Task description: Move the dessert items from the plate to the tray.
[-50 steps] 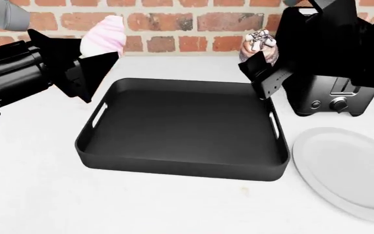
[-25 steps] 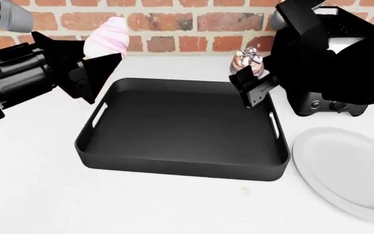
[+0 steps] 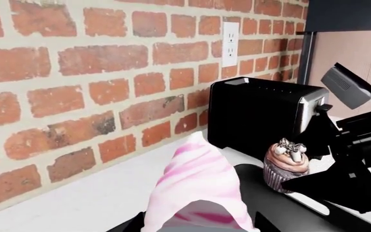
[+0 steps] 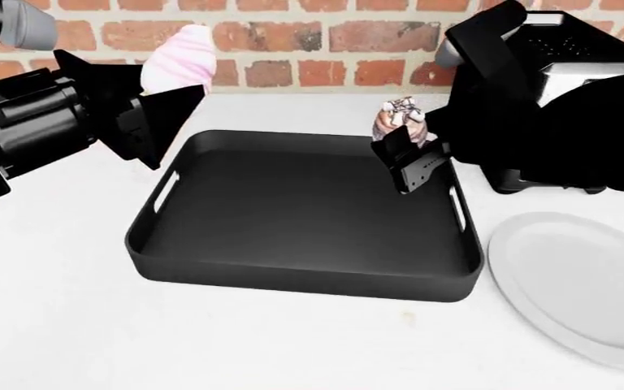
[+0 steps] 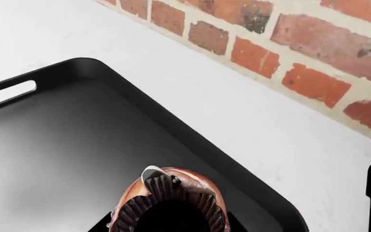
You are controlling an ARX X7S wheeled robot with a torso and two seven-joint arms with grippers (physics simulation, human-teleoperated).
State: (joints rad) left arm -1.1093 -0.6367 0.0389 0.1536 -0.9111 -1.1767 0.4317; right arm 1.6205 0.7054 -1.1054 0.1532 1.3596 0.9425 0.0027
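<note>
The cupcake (image 4: 402,119) is clamped in the right end effector (image 4: 408,146) above the tray (image 4: 301,272) for release — the ice cream (image 4: 179,58) is likewise clamped in the left end effector (image 4: 149,110).

Before me: one white countertop (image 4: 62,309), matte, running back to a red brick wall (image 4: 290,32). Resting directly on it: one black rectangular tray (image 4: 290,280) with rounded corners, raised rim and a cut-out handle slot in each short side, set near the middle; one round white plate (image 4: 578,276) just beside the tray on my right, apart from it; one black toaster (image 4: 556,175) with a front knob, standing behind that plate, against the wall. My left wrist view shows a white wall outlet (image 3: 231,43) above the toaster.
</note>
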